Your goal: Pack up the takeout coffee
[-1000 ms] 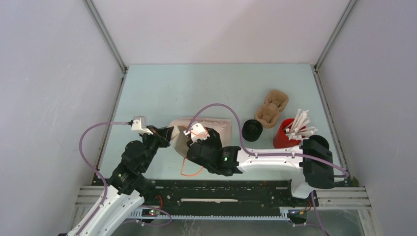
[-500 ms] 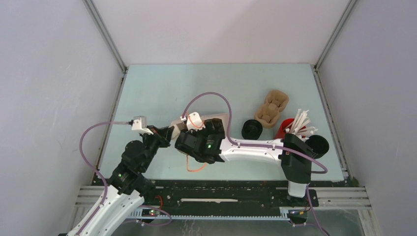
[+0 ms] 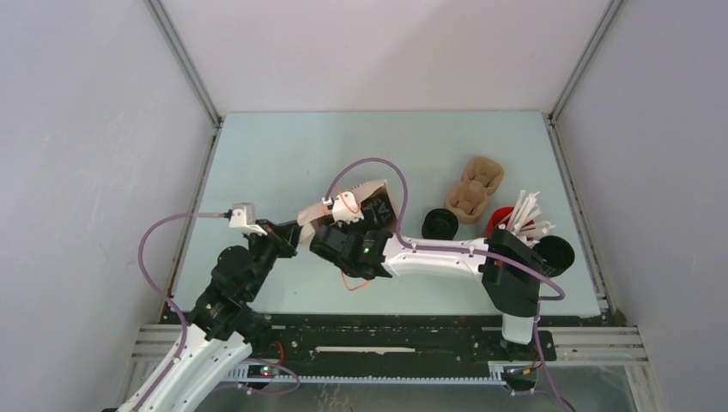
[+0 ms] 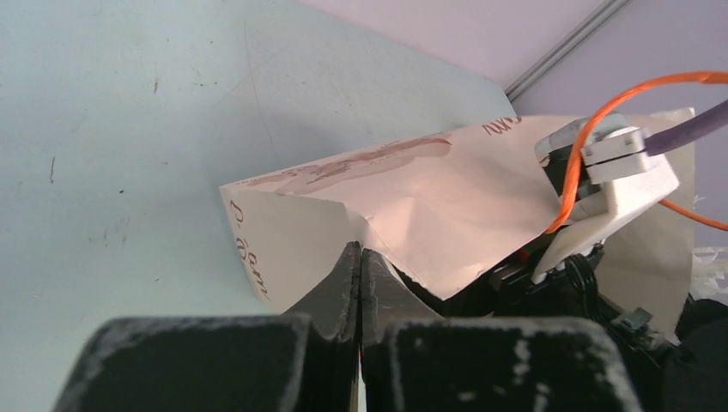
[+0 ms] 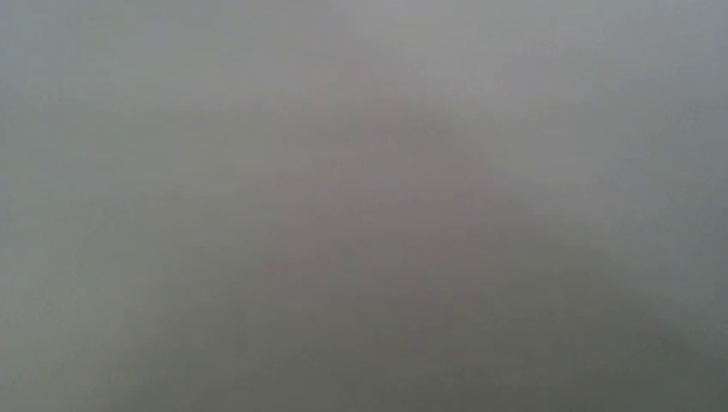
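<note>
Work surface: a pale green table (image 3: 283, 146) enclosed by plain white walls. A paper bag (image 4: 446, 206) lies at table centre, partly raised. The left gripper (image 4: 360, 257) is fully closed, pinching the bag's near-left edge between its fingertips. The right gripper (image 3: 336, 219) is pressed against or into the bag. Its wrist view shows only flat grey, so its opening cannot be determined.

The takeout coffee (image 3: 439, 226) stands on the table at 3 o'clock from the bag, apart from it and held by neither arm. The cup carrier (image 3: 474, 190) sits at 1 o'clock from the coffee. The red cup (image 3: 492, 225) of white sticks is at 3 o'clock, partly behind the right arm.

Hazards: the bag is held by a thin pinch only. A sideways pull from the right arm could tear the paper or slip it free, collapsing the mouth. The right forearm passes just beside the coffee and the red cup, so a sweep toward 12 o'clock could tip either.
</note>
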`<state>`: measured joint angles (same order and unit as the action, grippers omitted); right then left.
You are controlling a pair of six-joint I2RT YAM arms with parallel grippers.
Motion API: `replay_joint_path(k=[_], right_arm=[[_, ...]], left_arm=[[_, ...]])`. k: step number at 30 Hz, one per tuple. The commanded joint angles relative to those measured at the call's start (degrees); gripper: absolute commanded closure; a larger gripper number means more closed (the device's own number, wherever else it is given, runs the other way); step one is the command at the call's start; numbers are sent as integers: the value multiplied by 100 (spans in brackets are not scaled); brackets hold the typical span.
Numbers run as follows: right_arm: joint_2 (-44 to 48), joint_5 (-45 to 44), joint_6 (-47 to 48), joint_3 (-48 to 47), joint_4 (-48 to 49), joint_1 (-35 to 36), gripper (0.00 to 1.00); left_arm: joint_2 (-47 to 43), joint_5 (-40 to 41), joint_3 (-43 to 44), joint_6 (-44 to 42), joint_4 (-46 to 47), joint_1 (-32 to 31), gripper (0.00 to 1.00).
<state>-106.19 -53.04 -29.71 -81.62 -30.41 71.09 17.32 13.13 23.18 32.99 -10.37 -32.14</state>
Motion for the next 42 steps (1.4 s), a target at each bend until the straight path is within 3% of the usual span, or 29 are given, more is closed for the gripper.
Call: replay_joint_path(k=[1, 4, 9, 19, 32, 42], right_arm=[[-43, 166, 441, 256, 855, -177, 31], [-18, 510, 778, 339, 1228, -244, 49], [88, 516, 1277, 454, 1579, -204, 65], [844, 660, 1690, 932, 2043, 8, 85], [1429, 967, 1215, 1337, 2067, 40, 92], [2221, 1550, 1253, 2331, 3520, -156, 95]], left_arm=[[49, -40, -208, -32, -74, -29, 100], [68, -40, -217, -15, -93, -28, 100], [182, -79, -147, 23, -96, -29, 100], [588, -220, 123, 127, -186, -29, 100], [661, -310, 99, 166, -174, -64, 100], [632, -254, 32, 201, -111, -193, 100]])
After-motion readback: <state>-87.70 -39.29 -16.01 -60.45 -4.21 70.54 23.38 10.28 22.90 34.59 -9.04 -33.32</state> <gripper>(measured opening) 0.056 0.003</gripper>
